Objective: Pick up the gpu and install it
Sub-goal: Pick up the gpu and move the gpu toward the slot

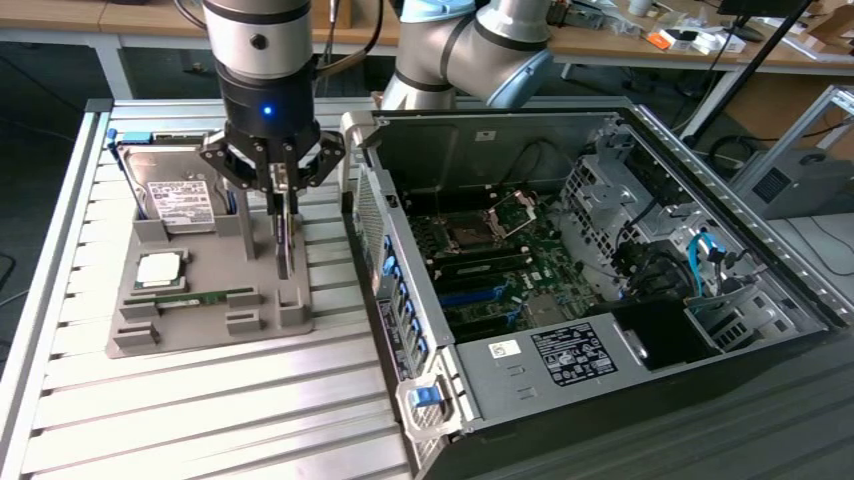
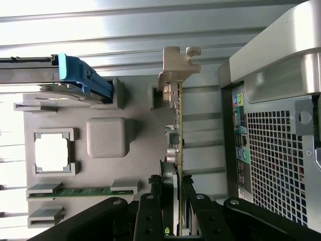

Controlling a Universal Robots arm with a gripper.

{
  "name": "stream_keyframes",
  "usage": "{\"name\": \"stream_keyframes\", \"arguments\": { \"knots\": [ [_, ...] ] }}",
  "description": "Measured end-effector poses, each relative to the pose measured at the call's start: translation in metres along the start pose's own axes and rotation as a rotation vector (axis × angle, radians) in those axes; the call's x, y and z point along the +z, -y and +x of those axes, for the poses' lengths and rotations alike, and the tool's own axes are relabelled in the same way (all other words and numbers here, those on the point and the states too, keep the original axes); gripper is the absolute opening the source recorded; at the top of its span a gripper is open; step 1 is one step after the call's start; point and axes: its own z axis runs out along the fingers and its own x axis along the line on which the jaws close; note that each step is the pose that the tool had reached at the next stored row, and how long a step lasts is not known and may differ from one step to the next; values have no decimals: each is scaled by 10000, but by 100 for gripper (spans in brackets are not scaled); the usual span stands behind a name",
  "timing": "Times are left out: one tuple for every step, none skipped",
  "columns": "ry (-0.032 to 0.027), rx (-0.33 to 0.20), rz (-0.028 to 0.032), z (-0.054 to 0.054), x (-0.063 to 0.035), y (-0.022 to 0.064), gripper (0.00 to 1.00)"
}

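You're on the pick-up step. The gripper (image 1: 280,185) has its jaws closed partway, clamped on the gpu (image 1: 283,240), which hangs edge-on above the grey holder (image 1: 200,335) on the table, beside the open computer case (image 1: 441,150). I judge the next move calls for carrying the gpu to the open computer case.

1. We log this as a robotics lab or workshop: an industrial robot arm (image 1: 461,60) works over a slatted aluminium-profile table (image 1: 200,410).
2. On the table lies an opened desktop computer case (image 1: 441,150), with its motherboard (image 1: 494,260) exposed.
3. A grey slotted fixture (image 1: 287,318) sorts computer parts, among them a hard drive (image 1: 180,200).
4. Behind, we note wooden tables (image 1: 627,45) cluttered with small items and cables.
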Motion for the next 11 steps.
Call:
{"name": "stream_keyframes", "arguments": {
  "knots": [
    [1, 0, -1, 0, -1, 0, 27],
    [1, 0, -1, 0, -3, 0, 27],
    [0, 0, 0, 0, -5, 0, 27],
    [0, 0, 0, 0, -7, 0, 27],
    [1, 0, -1, 0, -9, 0, 27],
    [1, 0, 0, 0, -10, 0, 27],
    [0, 0, 0, 0, -12, 0, 27],
    [0, 0, 0, 0, -14, -1, 27],
    [0, 0, 0, 0, -16, -1, 27],
    [0, 0, 0, 0, -18, -1, 27],
    [0, 0, 0, 0, -20, -1, 27]
  ]
}}
